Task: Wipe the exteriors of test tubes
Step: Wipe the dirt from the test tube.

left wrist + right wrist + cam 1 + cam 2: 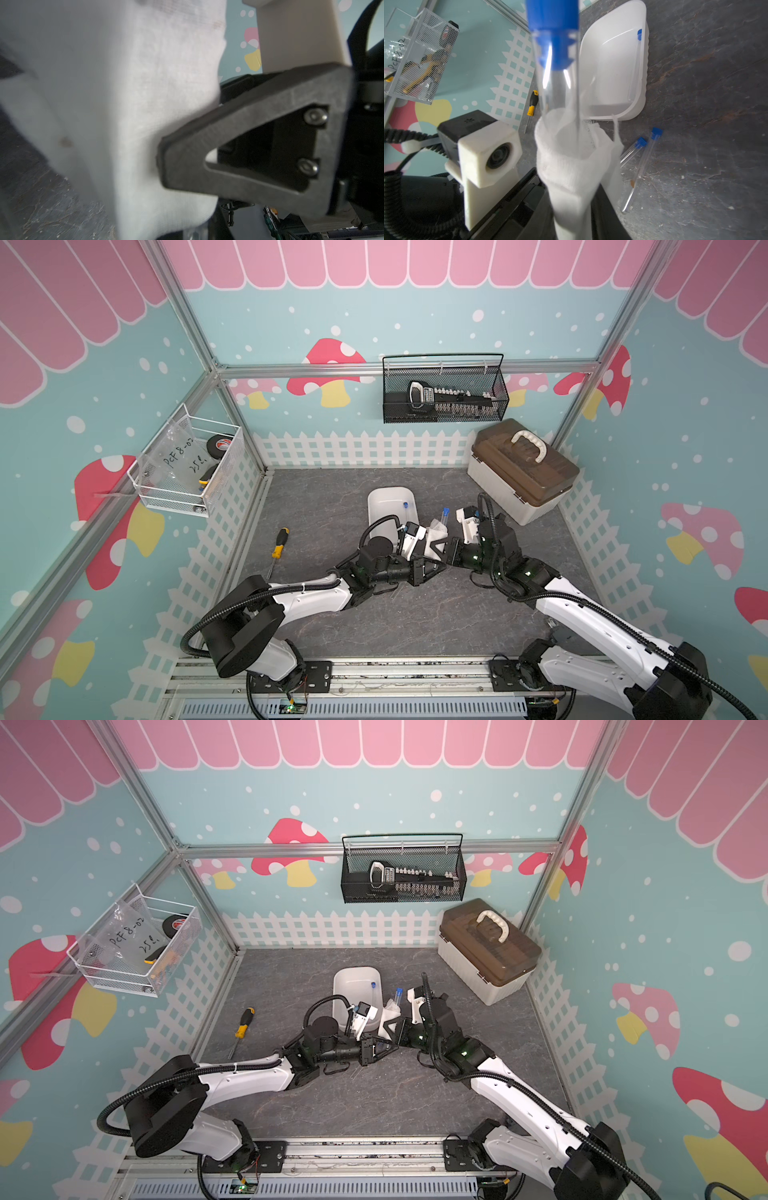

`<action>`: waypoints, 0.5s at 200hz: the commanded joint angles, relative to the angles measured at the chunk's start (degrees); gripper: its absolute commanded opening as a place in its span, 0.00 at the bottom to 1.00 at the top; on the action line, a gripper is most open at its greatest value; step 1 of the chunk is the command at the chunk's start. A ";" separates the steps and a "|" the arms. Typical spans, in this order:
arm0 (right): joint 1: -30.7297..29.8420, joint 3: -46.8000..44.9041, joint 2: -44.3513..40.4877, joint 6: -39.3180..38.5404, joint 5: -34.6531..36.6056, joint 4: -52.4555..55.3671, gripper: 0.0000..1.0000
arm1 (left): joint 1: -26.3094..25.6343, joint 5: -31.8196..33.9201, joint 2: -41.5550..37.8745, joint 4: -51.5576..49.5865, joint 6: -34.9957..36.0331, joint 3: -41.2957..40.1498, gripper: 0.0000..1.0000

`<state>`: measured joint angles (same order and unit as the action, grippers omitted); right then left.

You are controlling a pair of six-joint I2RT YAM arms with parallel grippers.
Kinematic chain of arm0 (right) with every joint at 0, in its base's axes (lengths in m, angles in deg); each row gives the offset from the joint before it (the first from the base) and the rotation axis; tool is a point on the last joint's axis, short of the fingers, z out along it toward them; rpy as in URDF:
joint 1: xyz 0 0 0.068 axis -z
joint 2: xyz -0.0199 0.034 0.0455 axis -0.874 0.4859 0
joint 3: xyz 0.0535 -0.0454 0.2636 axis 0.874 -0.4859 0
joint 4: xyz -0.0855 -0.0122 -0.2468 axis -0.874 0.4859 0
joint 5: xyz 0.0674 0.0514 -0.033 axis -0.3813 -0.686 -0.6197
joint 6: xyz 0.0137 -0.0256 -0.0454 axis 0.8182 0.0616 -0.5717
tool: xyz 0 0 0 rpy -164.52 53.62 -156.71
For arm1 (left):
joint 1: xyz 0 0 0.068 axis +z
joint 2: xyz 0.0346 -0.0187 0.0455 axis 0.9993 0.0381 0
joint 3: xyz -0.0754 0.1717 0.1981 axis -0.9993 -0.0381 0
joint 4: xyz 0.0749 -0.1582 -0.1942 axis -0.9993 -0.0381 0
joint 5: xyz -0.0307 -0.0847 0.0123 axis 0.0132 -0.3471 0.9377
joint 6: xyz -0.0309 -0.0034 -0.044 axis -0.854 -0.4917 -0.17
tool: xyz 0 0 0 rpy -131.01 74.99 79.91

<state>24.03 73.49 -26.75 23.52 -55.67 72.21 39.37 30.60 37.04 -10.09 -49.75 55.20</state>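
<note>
Jaws of the left gripper (443, 567) clamp a white gauze cloth (566, 160); the right gripper (161, 161) has its tips buried in it, grip impossible to tell. White plastic tub (612, 62) holds one capped tube (636, 62). Both arms reach inward, wrists meeting mid-table. Clear, blue-capped test tube (556, 83) rises cap-up from the cloth; two more tubes (631, 150) (641, 168) lie on the grey tabletop (706, 104).

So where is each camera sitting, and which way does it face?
Top views: high over the front, looking down on the table; left arm and right arm show.
Left wrist: on the left arm, facing the cloth that the left gripper clamps.
Right wrist: on the right arm, looking along a tube toward the tray; the left wrist camera shows.
Shared: both wrist views show the cloth.
</note>
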 commanded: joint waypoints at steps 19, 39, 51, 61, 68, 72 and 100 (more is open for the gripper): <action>-0.96 -1.43 1.37 1.30 1.44 -5.38 0.15 | 0.23 -0.66 -0.08 -0.56 0.49 1.23 0.07; -0.91 -0.32 1.97 -0.17 3.96 -4.92 0.13 | 0.28 -1.05 0.02 -0.60 0.49 1.23 0.07; -0.82 1.14 2.55 -1.55 5.25 -4.60 0.13 | 0.28 -1.26 0.04 -0.66 0.57 1.07 0.07; -0.64 2.92 3.35 -2.78 6.21 -4.09 0.13 | 0.28 -1.37 -0.06 -0.82 0.49 0.93 0.07; -0.42 4.07 3.87 -3.50 6.86 -3.67 0.14 | 0.28 -1.41 -0.06 -0.82 0.41 0.80 0.07; -0.26 4.70 4.24 -3.82 7.10 -3.41 0.14 | 0.28 -1.49 -0.06 -0.78 0.40 0.71 0.07; 1.75 8.09 6.60 -5.61 7.25 -3.35 0.15 | 0.28 -1.45 -0.49 -0.72 0.33 0.18 0.07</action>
<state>23.54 77.27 -21.67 20.61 -53.18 72.30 40.81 32.19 37.08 -10.50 -49.75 55.22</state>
